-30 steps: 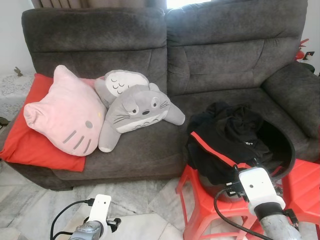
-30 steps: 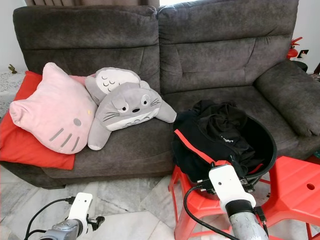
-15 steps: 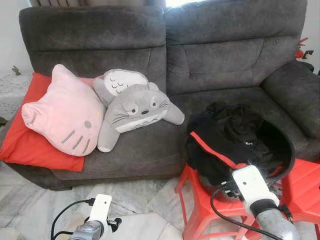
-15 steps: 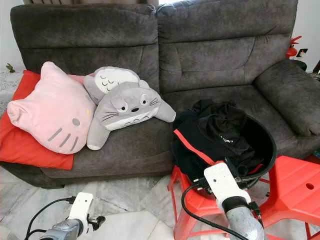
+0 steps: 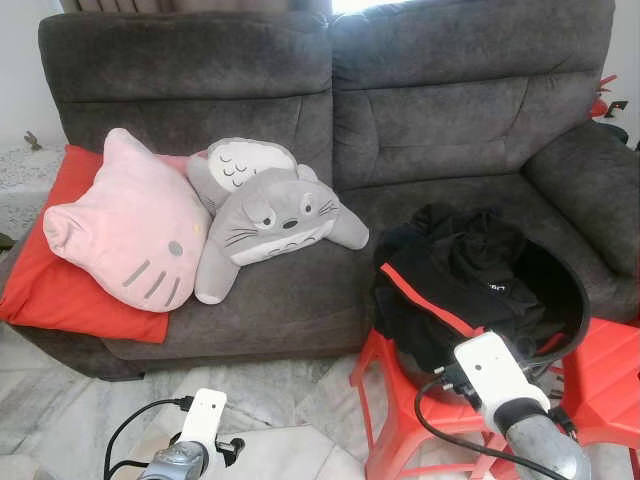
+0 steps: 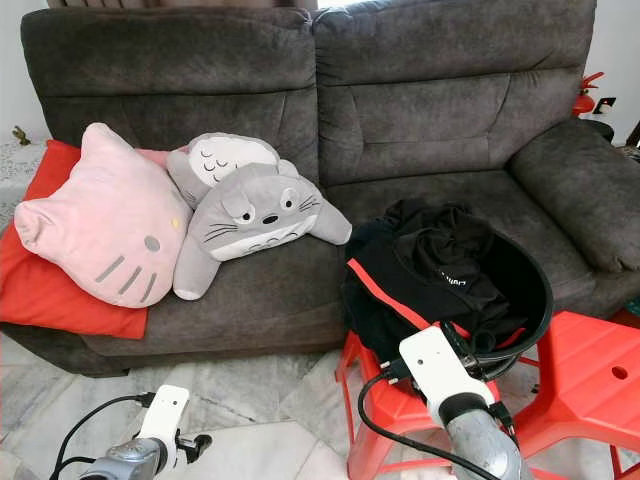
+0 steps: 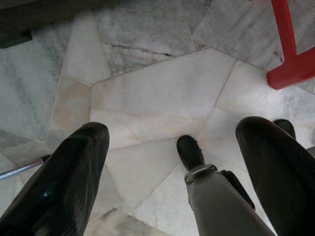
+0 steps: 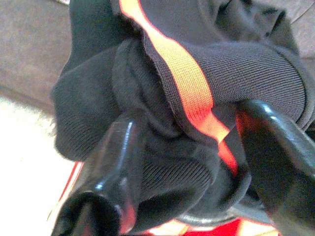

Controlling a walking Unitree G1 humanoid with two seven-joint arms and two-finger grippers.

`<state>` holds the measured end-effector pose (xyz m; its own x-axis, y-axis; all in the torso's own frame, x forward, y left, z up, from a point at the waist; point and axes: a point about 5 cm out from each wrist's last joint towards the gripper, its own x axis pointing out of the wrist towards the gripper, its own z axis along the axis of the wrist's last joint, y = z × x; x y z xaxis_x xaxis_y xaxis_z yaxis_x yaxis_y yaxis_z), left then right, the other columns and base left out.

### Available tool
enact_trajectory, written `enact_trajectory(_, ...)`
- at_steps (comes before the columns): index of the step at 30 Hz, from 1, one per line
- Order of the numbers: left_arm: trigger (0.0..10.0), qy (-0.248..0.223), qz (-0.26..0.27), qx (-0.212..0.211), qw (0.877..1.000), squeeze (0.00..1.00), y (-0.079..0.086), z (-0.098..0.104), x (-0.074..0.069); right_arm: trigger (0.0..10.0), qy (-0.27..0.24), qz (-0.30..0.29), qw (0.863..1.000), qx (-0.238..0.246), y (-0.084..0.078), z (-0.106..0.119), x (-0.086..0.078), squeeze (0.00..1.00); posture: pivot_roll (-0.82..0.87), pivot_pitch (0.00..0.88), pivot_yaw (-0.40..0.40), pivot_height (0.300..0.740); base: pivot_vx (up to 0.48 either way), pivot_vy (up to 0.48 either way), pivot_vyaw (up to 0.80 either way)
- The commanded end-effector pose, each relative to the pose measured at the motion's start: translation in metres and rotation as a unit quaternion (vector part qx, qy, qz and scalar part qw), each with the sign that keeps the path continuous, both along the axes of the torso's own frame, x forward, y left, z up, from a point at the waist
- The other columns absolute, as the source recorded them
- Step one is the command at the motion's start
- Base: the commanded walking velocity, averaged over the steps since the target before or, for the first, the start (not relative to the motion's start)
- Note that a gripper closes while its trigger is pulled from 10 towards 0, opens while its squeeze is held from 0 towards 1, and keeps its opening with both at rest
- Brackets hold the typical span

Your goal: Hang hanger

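While no hanger can be made out anywhere, the task's likely object is buried in or under the black garment with the orange-red stripe (image 6: 420, 275), heaped in a round black plastic basin (image 6: 530, 290). The basin sits on a red plastic stool (image 6: 385, 405) at roughly 4 o'clock in the head views, just in front of the dark grey fabric sofa (image 6: 420, 120).

Right gripper (image 8: 189, 162): at the basin's near rim, fingers apart, straddling a bunched fold of the striped cloth. Pads look to touch fabric on both sides, not yet clamped.

Left gripper (image 7: 172, 162): hangs idle over the pale marble floor (image 7: 147, 93), fingers wide apart, holding nothing.

On the sofa at 10 o'clock: a pink cat-face cushion (image 6: 95, 215) on a red cloth (image 6: 30, 290), with a grey-and-white plush toy (image 6: 255, 215) beside it.

Handling, as judged: the garment is soft, limp and light, a ribbed knit that drapes and bunches. It will stretch and trail when lifted and may drag on the basin rim. A grip on the thick fold beside the stripe should hold better than a single layer. If a hanger lies inside, it would be stiff, and its hook or neck the better hold; none is visible to confirm.
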<state>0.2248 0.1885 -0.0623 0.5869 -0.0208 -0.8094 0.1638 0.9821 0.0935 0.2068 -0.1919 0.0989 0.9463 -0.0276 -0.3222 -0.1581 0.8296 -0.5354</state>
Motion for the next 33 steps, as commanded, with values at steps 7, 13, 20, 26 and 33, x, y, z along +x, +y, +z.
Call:
enact_trajectory(7, 10.0, 0.008, -0.001, 0.005, 1.0, 0.0, 0.002, -0.001, -0.002, 10.0, -0.018, -0.005, 1.0, -0.011, -0.002, 0.007, 0.005, 0.98, -0.26, 0.0, 0.042, 0.74, 0.0, 0.0, 0.0)
enact_trajectory(13, 10.0, 0.008, -0.001, 0.005, 1.0, 0.0, 0.002, -0.001, -0.002, 10.0, -0.051, -0.031, 0.998, -0.024, -0.008, 0.017, 0.01, 0.0, -0.26, 0.0, 0.042, 0.74, 0.0, 0.0, 0.0)
enact_trajectory(20, 10.0, 0.009, -0.002, 0.004, 1.0, 0.0, 0.002, -0.001, -0.002, 10.0, -0.081, -0.067, 0.994, -0.043, -0.019, 0.026, 0.012, 0.0, -0.26, 0.0, 0.043, 0.74, 0.0, 0.0, 0.0)
enact_trajectory(26, 10.0, 0.009, -0.002, 0.003, 1.0, 0.0, 0.002, -0.001, -0.002, 10.0, -0.127, -0.132, 0.98, -0.071, -0.033, 0.039, 0.012, 0.0, -0.26, 0.0, 0.043, 0.74, 0.0, 0.0, 0.0)
enact_trajectory(33, 10.0, 0.01, -0.004, 0.003, 1.0, 0.0, 0.002, -0.001, -0.002, 10.0, -0.083, -0.217, 0.97, -0.071, -0.05, 0.024, 0.004, 0.0, -0.26, 0.0, 0.044, 0.74, 0.0, 0.0, 0.0)
